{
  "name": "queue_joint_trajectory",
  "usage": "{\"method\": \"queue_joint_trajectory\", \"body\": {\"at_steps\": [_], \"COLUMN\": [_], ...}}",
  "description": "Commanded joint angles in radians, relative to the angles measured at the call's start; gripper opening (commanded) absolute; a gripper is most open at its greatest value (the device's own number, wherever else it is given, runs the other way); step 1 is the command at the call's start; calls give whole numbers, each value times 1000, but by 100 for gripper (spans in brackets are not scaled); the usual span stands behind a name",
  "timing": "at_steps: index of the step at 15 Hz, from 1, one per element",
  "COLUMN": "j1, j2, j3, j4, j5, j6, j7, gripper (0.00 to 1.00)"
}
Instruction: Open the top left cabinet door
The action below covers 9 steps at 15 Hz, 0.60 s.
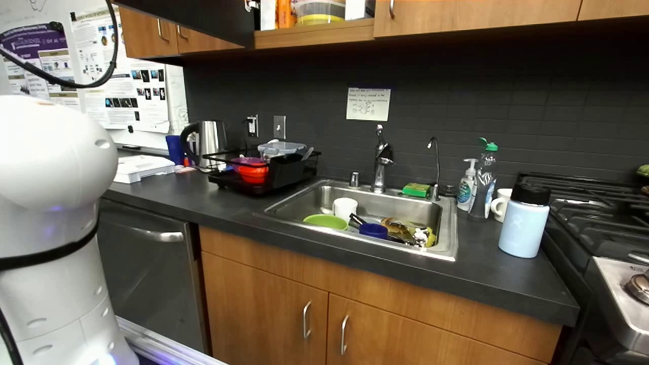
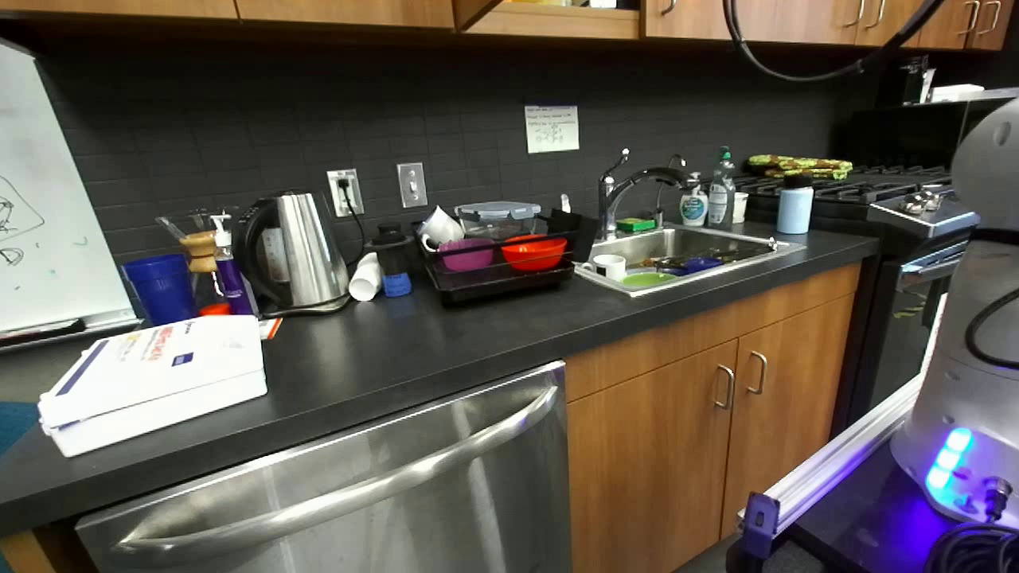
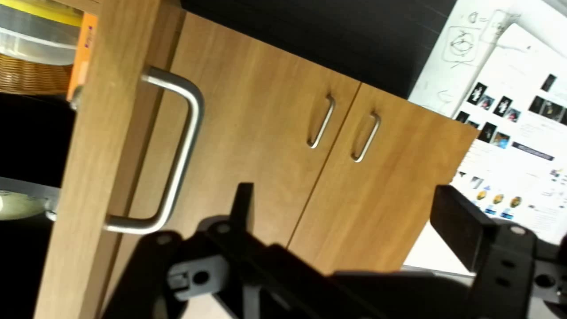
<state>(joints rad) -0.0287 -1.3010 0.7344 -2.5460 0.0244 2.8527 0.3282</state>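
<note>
The top left cabinet door stands swung open. In an exterior view its dark inner face (image 1: 197, 20) juts out from the wall cabinet, and its brown face (image 2: 475, 9) shows in an exterior view. In the wrist view its free wooden edge (image 3: 88, 177) runs along the left side, with its silver bar handle (image 3: 184, 150) on the outer face. My gripper (image 3: 343, 190) is open, with nothing between its fingers. It is on the outer side of the door, apart from the handle. The gripper is out of view in both exterior views.
Two shut wall-cabinet doors (image 3: 266, 133) with silver handles lie beyond the gripper. Containers (image 1: 319, 11) stand in the opened cabinet. Below are the dish rack (image 1: 258, 175), sink (image 1: 448, 228) and kettle (image 2: 306, 247) on the counter. A black cable (image 1: 96, 83) hangs by the arm.
</note>
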Motion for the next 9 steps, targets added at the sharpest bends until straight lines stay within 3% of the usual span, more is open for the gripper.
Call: {"method": "queue_joint_trajectory", "body": {"at_steps": [1,9], "j1": [118,368], "j2": [111,302], "j3": [-35,-162], "j4": [-13,-63], "j5": [-33,-144], "j6": [94,327], "j7": [-130,-376], "gripper": [100,100]}}
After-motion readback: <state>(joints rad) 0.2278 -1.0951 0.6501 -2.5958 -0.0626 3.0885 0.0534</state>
